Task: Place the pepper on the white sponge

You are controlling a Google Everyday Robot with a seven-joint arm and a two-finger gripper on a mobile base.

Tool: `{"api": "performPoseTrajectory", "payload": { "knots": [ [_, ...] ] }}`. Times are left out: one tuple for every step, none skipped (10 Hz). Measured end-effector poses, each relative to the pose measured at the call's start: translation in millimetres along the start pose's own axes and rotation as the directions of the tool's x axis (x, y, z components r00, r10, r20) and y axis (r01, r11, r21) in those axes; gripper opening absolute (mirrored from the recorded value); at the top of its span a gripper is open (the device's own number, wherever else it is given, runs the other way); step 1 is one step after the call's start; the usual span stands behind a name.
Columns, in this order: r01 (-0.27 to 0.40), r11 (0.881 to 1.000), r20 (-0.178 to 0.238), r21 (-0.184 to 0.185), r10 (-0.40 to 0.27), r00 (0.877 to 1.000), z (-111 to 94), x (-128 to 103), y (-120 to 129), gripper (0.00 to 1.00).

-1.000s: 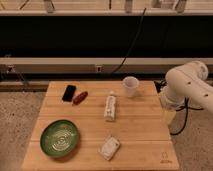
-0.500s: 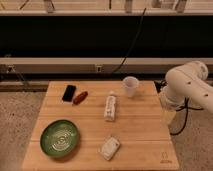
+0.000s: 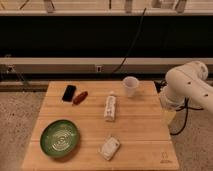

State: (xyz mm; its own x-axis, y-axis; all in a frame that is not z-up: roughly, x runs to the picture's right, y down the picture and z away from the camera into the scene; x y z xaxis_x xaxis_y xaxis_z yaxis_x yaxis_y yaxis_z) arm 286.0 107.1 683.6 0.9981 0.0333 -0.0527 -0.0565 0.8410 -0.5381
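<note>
Nothing of the task looks done yet. The pepper [image 3: 80, 97] lies on the table [image 3: 145, 134] at its far left, just right of a black phone [image 3: 69, 93] and close enough that I cannot tell whether the two touch. The sponge [image 3: 110, 147] sits bare at the near edge, about mid-table, with nothing on top of it. Pepper and sponge are well apart, with a white packet [image 3: 110, 108] lying roughly between them and a green plate [image 3: 59, 137] left of the sponge. A white cup [image 3: 130, 86] stands at the far side, right of the packet.

The arm [image 3: 187, 87] hangs off the right side of the table, and the gripper [image 3: 169, 116] hangs below it at the table's right edge, far from the pepper. I cannot tell how far open it is; it seems to hold nothing, since the pepper is on the wood.

By my reading the whole job remains: reach across to the far left, pick the pepper clear of the phone, carry it over to the near middle and set it on the sponge
</note>
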Motion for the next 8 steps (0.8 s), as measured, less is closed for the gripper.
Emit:
{"api": "performPoseTrajectory", "payload": {
  "knots": [
    [0.000, 1.000, 0.000, 0.000, 0.000, 1.000, 0.0, 0.0, 0.0, 0.80],
    [0.000, 1.000, 0.000, 0.000, 0.000, 1.000, 0.0, 0.0, 0.0, 0.80],
    [0.001, 1.000, 0.000, 0.000, -0.001, 1.000, 0.1, -0.2, 0.0, 0.80],
    [0.011, 1.000, -0.007, 0.004, -0.011, 1.000, -0.1, -1.8, -0.9, 0.80],
    [0.043, 0.999, -0.012, 0.014, -0.042, 0.999, -0.3, -13.0, -7.3, 0.80],
    [0.076, 0.997, -0.020, 0.024, -0.076, 0.997, -0.4, -27.7, -13.3, 0.80],
    [0.102, 0.994, -0.025, 0.031, -0.101, 0.995, -0.4, -42.8, -18.1, 0.80],
    [0.135, 0.990, -0.033, 0.039, -0.133, 0.991, -0.4, -60.7, -24.3, 0.80]
  ]
}}
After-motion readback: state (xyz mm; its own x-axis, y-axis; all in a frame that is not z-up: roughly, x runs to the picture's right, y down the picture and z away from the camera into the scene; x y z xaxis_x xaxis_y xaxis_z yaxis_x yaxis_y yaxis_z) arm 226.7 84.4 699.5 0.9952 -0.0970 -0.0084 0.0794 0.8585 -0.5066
